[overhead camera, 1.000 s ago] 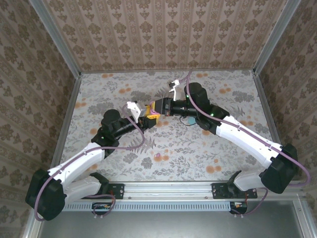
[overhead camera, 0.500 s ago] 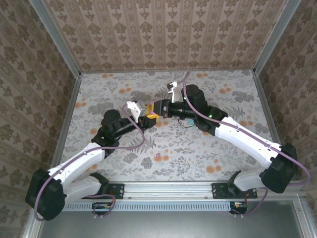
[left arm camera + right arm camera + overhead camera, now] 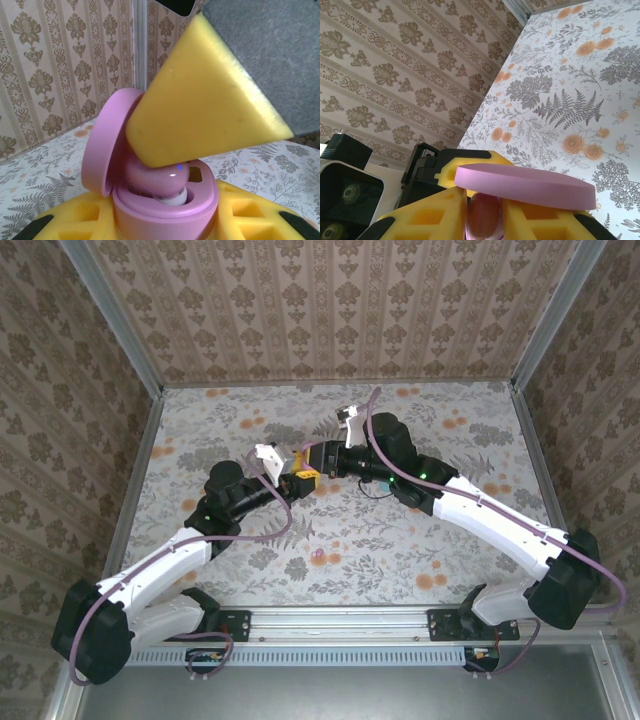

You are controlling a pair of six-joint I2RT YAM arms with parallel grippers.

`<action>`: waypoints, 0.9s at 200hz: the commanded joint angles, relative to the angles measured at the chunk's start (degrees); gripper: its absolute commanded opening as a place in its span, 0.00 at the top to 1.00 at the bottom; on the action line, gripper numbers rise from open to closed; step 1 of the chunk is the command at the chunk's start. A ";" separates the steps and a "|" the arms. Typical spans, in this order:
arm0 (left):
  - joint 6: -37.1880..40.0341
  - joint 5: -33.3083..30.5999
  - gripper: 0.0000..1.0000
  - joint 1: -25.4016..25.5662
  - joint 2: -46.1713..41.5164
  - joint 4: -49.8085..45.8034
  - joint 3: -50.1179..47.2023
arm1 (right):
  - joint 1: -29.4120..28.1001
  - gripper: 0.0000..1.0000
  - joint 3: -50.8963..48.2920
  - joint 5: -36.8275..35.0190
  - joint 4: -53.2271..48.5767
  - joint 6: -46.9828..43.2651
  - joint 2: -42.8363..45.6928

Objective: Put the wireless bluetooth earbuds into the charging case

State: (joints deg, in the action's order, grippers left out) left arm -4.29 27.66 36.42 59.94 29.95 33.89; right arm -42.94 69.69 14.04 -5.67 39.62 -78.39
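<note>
our left fingers clamped on the open pink charging case over mid-tabletop, pink earbud sitting in its well, our right fingers close around the bud, grip we cannot tell

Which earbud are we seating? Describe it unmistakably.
Centre of the table, the left gripper holds an open pink charging case. In its well, under a yellow finger of the right gripper, sits the earbud: glossy pink, white underneath, blue glint.
</note>
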 commanded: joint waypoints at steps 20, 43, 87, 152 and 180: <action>-0.82 -0.19 0.69 0.44 -1.67 4.59 1.64 | -0.44 0.69 1.49 -2.35 -5.03 -1.44 0.33; -0.86 -0.29 0.69 0.48 -1.66 4.54 1.70 | -0.52 0.69 1.72 -2.43 -5.56 -1.47 0.66; -0.55 -1.81 0.69 0.47 -1.63 4.32 1.44 | -0.55 0.62 1.94 -2.97 -6.37 -0.77 3.59; 1.05 -9.24 0.70 -0.03 -4.75 -2.52 0.89 | 0.07 0.57 -2.24 -3.16 -13.49 -5.22 14.39; 1.04 -12.31 0.69 -1.33 -9.25 -6.64 0.00 | 3.64 0.60 -7.55 -4.29 -22.59 -6.52 15.99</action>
State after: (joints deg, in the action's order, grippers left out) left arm -4.23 19.33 36.21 54.92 26.48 33.87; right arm -41.78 66.59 11.99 -17.41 35.64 -62.78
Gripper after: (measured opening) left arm 0.362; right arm 0.414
